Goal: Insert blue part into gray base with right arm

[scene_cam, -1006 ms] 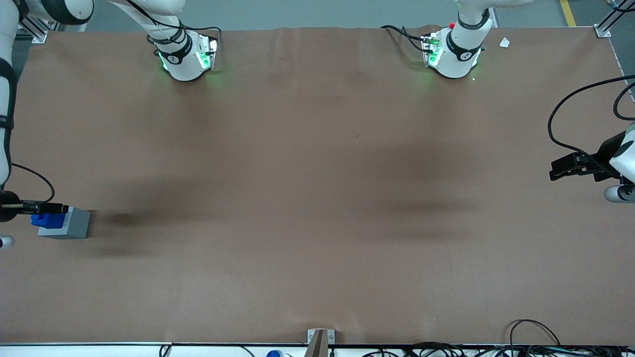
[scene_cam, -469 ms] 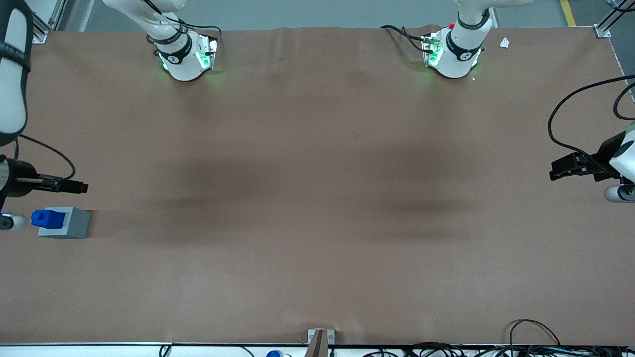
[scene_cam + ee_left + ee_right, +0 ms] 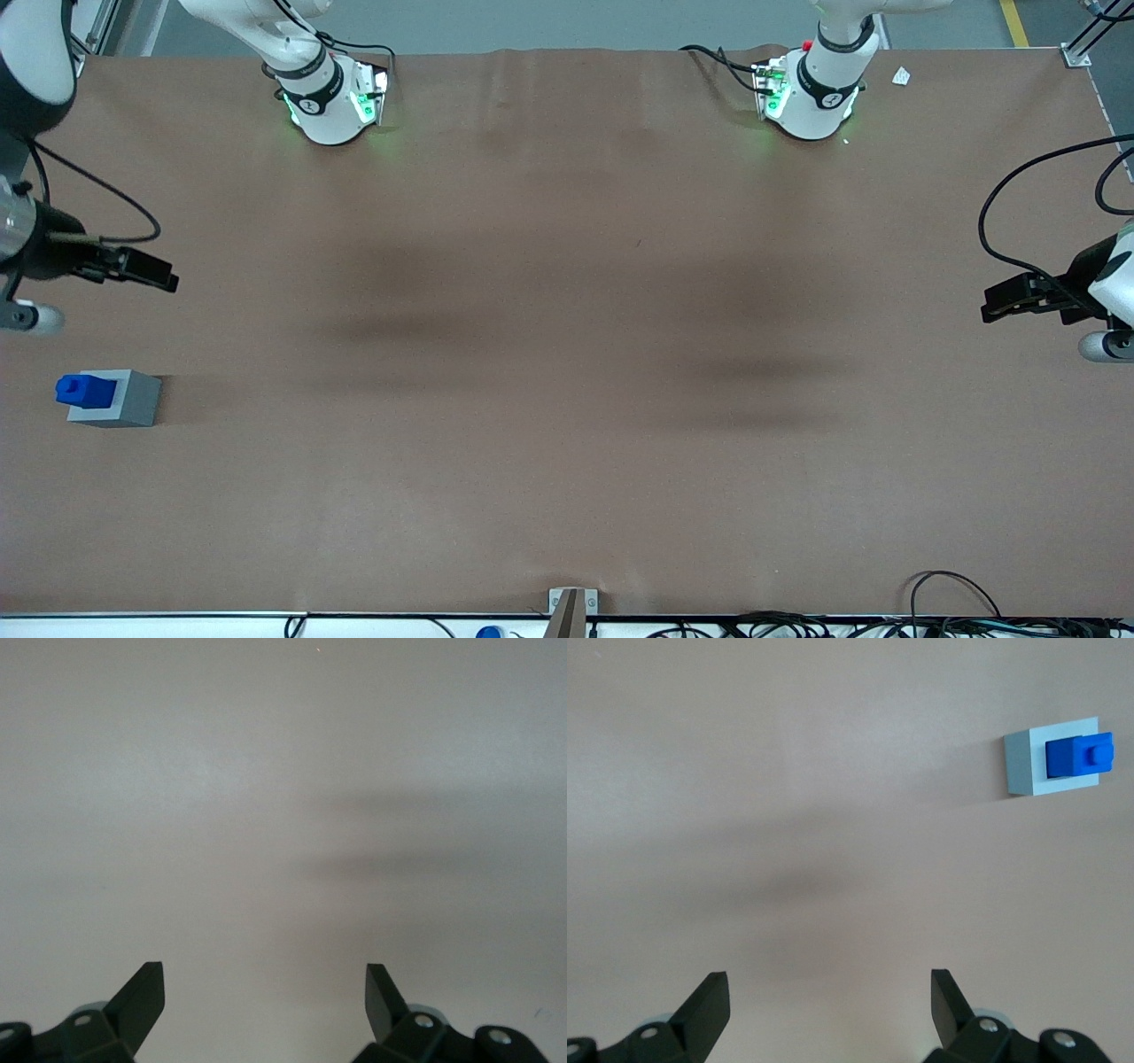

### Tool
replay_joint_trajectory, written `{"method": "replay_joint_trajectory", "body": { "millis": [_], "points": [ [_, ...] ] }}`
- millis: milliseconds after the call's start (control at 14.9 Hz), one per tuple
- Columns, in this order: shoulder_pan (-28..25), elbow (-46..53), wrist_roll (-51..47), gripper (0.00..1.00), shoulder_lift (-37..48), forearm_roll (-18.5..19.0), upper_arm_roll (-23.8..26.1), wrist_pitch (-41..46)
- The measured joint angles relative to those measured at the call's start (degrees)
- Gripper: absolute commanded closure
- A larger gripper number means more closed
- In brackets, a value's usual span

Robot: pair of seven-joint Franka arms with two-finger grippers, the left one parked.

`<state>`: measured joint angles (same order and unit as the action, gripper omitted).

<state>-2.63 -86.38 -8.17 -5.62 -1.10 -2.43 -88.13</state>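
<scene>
At the front view's left edge, the gripper (image 3: 164,276) hung spread apart away from the blue part (image 3: 80,389), which sat in the gray base (image 3: 124,403).

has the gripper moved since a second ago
Yes. The gripper was at the blue part on the gray base; now it is open, empty, clear of both and farther from the front camera. The base stayed put.

Brown tbl cover (image 3: 567,354), gray floor (image 3: 549,22) w/ yellow line.
</scene>
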Motion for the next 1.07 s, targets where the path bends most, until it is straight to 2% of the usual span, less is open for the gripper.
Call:
{"method": "replay_joint_trajectory", "body": {
  "millis": [201, 402, 1073],
  "points": [
    [-0.37, -8.09, 0.00, 0.00, 7.83, 0.00, 0.01, -3.58],
    [-0.46, -12.30, 0.00, 0.00, 12.58, 0.00, 0.02, -3.53],
    [-0.46, -12.33, 0.11, 0.00, 14.30, 0.00, -0.16, -1.44]
  ]
}}
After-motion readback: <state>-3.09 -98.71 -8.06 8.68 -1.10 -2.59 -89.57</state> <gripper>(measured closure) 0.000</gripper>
